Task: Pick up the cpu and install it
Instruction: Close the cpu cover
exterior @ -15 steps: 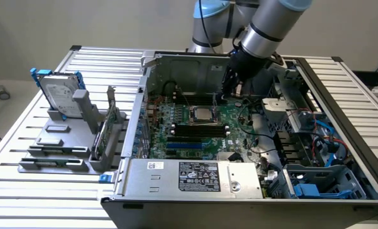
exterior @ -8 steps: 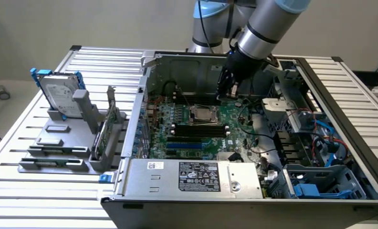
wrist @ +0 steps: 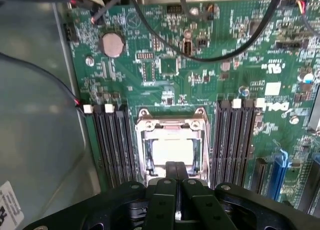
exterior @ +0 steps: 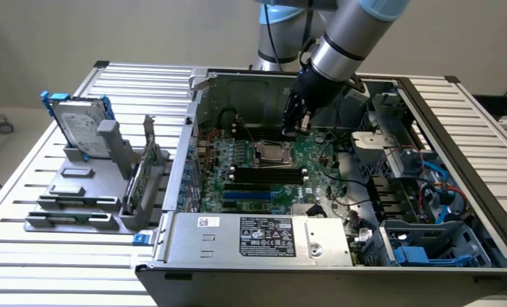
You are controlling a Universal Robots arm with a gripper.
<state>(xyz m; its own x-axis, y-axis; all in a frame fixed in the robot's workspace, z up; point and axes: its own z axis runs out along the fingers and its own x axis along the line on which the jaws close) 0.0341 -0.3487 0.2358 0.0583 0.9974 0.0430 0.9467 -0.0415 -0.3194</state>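
Gripper (exterior: 296, 130) clenched, holding nothing. The cpu (exterior: 271, 152) lies in the socket (wrist: 172, 124) — seven o'clock of the gripper, exterior view.

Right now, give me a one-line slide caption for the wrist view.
Shut black hand poised over the shiny silver square cpu lying in its metal-framed socket on the green motherboard.

Green motherboard (wrist: 225, 90), black claw (wrist: 175, 168), pale, perhaps silvery cpu (wrist: 172, 151), blue-framed silver hard drive (exterior: 77, 125)
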